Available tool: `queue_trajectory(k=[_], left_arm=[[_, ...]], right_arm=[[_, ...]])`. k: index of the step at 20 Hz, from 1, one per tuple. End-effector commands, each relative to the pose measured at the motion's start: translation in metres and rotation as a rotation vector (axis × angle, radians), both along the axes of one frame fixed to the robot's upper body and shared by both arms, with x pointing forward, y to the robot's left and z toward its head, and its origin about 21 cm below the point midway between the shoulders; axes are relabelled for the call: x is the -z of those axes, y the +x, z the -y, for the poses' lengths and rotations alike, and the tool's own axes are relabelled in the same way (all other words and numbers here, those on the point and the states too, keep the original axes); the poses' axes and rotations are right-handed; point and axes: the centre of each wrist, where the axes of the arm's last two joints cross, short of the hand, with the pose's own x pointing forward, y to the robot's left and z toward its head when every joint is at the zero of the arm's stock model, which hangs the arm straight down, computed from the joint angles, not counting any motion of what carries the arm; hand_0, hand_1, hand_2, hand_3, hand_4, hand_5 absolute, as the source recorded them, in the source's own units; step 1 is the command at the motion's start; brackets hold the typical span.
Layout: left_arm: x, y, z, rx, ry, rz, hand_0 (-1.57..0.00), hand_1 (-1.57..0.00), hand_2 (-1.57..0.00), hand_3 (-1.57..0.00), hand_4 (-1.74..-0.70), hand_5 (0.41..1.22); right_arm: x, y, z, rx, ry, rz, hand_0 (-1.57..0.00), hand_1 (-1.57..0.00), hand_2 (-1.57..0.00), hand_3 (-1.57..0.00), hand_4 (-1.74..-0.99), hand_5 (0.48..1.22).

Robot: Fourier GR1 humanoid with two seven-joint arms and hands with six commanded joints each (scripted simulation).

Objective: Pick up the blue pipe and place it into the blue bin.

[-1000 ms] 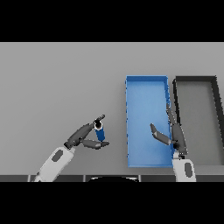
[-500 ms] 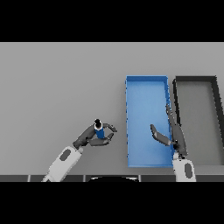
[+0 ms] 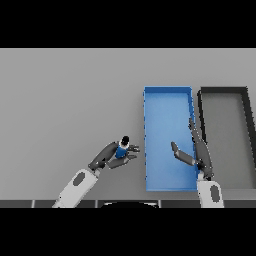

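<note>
Landmark: blue bin [image 3: 167,100], long open tray on grey table [image 3: 65,95], right of centre.
Blue pipe [image 3: 121,150]: short blue piece w/ dark end cap, just left of bin's lower half, outside it, not touching bin wall. Sits in L hand's grasp; can't tell if lifted off table.
L hand [image 3: 112,156]: left of bin, near its lower left part; fingers & thumb curled round pipe, tips pointing toward bin. Arm comes in from lower left.
R hand [image 3: 194,150]: over bin's lower right part, by its right wall; fingers straight, thumb spread out toward bin's middle, holds nothing.
Dark bin [image 3: 245,107]: black-walled, grey floor, just right of blue bin, parallel, narrow gap between.
</note>
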Motion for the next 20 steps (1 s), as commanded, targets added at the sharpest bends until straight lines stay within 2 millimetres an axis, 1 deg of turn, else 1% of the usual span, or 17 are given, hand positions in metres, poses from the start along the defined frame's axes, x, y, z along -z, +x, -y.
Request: queue_trajectory(k=[1,2,3,4,6,7,8,9,10,11,12,13,15,16,19,20], left_arm=[[-0.005,0.0,0.002,-0.001,-0.007,0.016,-1.47,-1.48,-1.5,-1.49,-1.48,1.188],[-0.012,0.002,0.004,-0.001,-0.031,0.032,-1.49,-1.5,-1.51,-1.51,-1.47,1.194],[-0.015,0.003,0.001,0.004,-0.052,0.048,-1.5,-1.51,-1.52,-1.52,-1.47,1.2],[-0.023,0.005,0.007,0.016,-0.064,0.064,-1.52,-1.53,-1.53,-1.53,-1.47,1.204],[-0.038,0.007,0.011,0.032,-0.083,0.087,-1.54,-1.54,-1.55,-1.55,-1.47,1.21],[-0.046,0.006,0.015,0.048,-0.094,0.094,-1.54,-1.55,-1.55,-1.55,-1.47,1.212],[-0.05,0.008,0.019,0.063,-0.092,0.11,-1.55,-1.55,-1.56,-1.55,-1.47,1.214],[-0.055,0.008,0.021,0.077,-0.09,0.121,-1.55,-1.56,-1.56,-1.56,-1.47,1.215],[-0.06,0.009,0.021,0.089,-0.097,0.132,-1.56,-1.56,-1.56,-1.56,-1.47,1.217],[-0.065,0.009,0.023,0.099,-0.099,0.138,-1.56,-1.56,-1.56,-1.56,-1.47,1.217],[-0.07,0.009,0.025,0.107,-0.097,0.138,-1.56,-1.56,-1.56,-1.56,-1.47,1.218],[-0.073,0.008,0.028,0.114,-0.09,0.131,-1.56,-1.56,-1.57,-1.57,-1.47,1.219],[-0.075,0.009,0.028,0.114,-0.075,0.132,-1.57,-1.57,-1.57,-1.57,-1.47,1.22],[-0.074,0.012,0.028,0.109,-0.06,0.123,-1.57,-1.57,-1.57,-1.57,-1.47,1.22],[-0.071,0.008,0.027,0.122,-0.065,0.123,-1.57,-1.57,-1.57,-1.57,-1.47,1.22],[-0.072,0.01,0.026,0.121,-0.059,0.133,-1.57,-1.57,-1.57,-1.57,-1.47,1.22]], right_arm=[[-0.001,0.0,0.002,0.0,0.006,0.002,0.0,0.0,0.0,0.0,-1.219,0.628],[-0.002,0.001,0.002,-0.002,0.013,-0.002,0.0,0.0,0.0,0.0,-1.225,0.63],[-0.002,0.0,0.0,0.001,0.011,0.0,0.0,0.0,0.0,0.0,-1.229,0.633],[-0.001,0.001,0.0,0.004,0.004,-0.009,0.0,0.0,0.0,0.0,-1.226,0.636],[-0.002,0.003,0.003,0.012,-0.019,-0.011,0.0,0.0,0.0,0.0,-1.213,0.639],[-0.001,0.003,-0.002,0.006,-0.024,-0.006,0.0,0.0,0.0,0.0,-1.204,0.64],[0.001,0.001,0.0,0.008,-0.029,-0.002,0.0,0.0,0.0,0.0,-1.194,0.642],[0.001,0.002,-0.001,0.009,-0.034,-0.005,0.0,0.0,0.0,0.0,-1.184,0.643],[0.004,-0.002,-0.001,0.004,-0.036,-0.002,0.0,0.0,0.0,0.0,-1.176,0.643],[0.001,0.002,0.002,0.012,-0.041,0.004,0.0,0.0,0.0,0.0,-1.17,0.644],[0.001,0.002,0.001,0.012,-0.046,0.003,0.0,0.0,0.0,0.0,-1.161,0.644],[0.002,0.001,0.001,0.008,-0.04,0.002,0.0,0.0,0.0,0.0,-1.158,0.643],[-0.002,0.001,0.002,0.02,-0.042,0.025,0.0,0.0,0.0,0.0,-1.151,0.643],[-0.003,0.0,0.002,0.033,-0.036,0.026,0.0,0.0,0.0,0.0,-1.145,0.643],[-0.001,-0.003,0.002,0.047,-0.029,0.022,0.0,0.0,0.0,0.0,-1.138,0.643],[0.001,-0.004,0.002,0.049,-0.028,0.021,0.0,0.0,0.0,0.0,-1.166,0.643]])
